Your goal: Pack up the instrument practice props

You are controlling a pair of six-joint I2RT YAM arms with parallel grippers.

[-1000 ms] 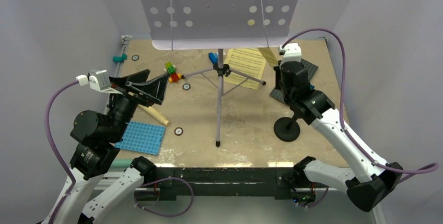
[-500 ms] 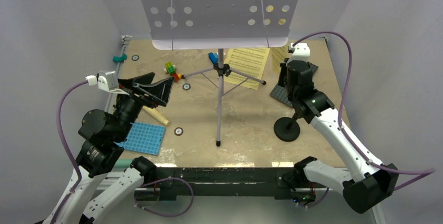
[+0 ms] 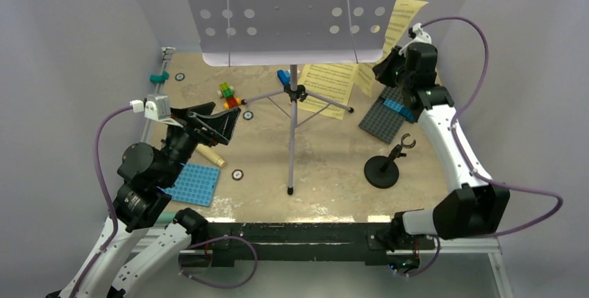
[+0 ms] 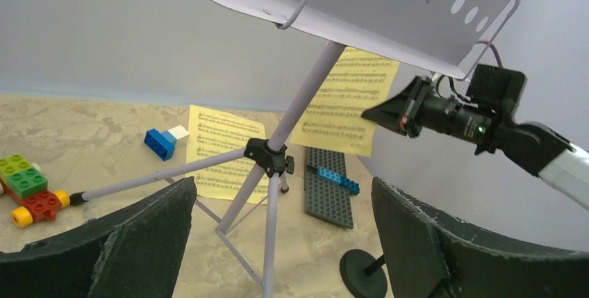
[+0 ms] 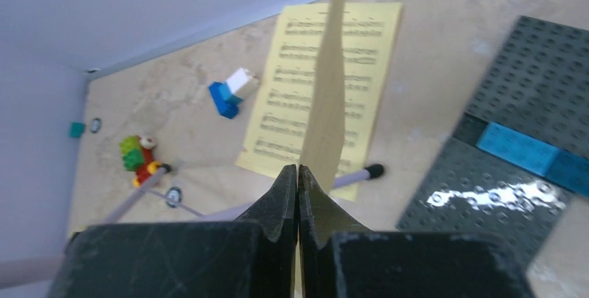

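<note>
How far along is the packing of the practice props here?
Done: nothing looks packed yet. In hand: right gripper shut on one yellow sheet, raised off the table; left gripper open, empty. Left: the second sheet lying flat, the music stand upright, the mic stand, the microphone.

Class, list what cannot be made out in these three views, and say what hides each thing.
- Top view: microphone mostly under the left arm.
- Top view: desk cut off by the top edge; it also hides part of the held sheet.
- Right wrist view: held sheet seen edge-on, print unreadable.
- All views: notes on the flat sheet too small to read.
</note>
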